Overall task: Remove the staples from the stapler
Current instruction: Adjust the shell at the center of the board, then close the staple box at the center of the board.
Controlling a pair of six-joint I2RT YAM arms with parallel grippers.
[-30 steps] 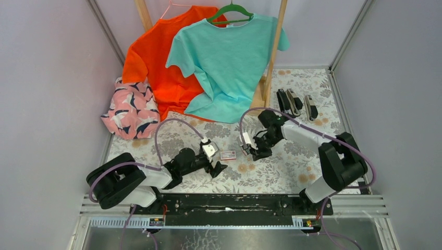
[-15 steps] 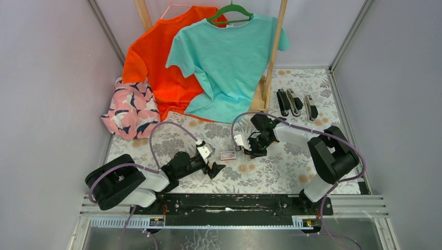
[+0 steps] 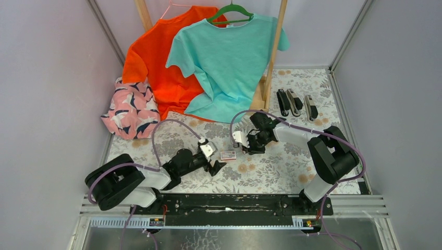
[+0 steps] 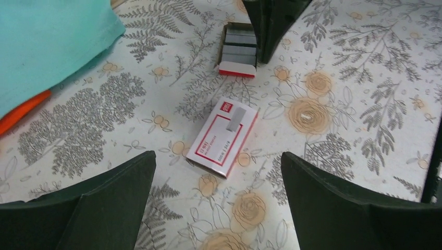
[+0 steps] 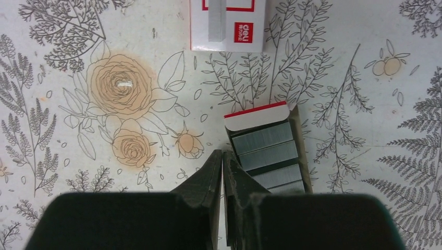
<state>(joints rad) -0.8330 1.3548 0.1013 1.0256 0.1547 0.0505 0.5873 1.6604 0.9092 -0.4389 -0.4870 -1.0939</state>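
Jaws spread wide on the left gripper (image 4: pixel 217 156), which hangs low over the flower-printed table (image 3: pixel 276 172). Those of the right gripper (image 5: pixel 222 153) are pressed together tip to tip.

At the back of the table an orange T-shirt (image 3: pixel 151 67) and a teal T-shirt (image 3: pixel 229 57) hang on hangers, the teal one partly in front of the orange. A pink patterned fabric bundle (image 3: pixel 130 109) lies at the foot of the orange shirt on the left. Three black staplers (image 3: pixel 294 101) lie side by side at the far right of the table, close behind the right arm. From above it cannot be told whether they are open.

Between the two grippers lies a small flat white box with red edging (image 4: pixel 223 136), closed. On its top rests one short silvery staple strip (image 4: pixel 235 119), lying flat along the box's length.

Just beyond that box sits a small open cardboard tray with a white, red-edged end flap (image 5: pixel 256 115). It holds several silvery strips of staples (image 5: pixel 263 138) packed flat in rows across it. The right gripper's closed tips stand right beside one long side of this tray; whether they touch it cannot be told.
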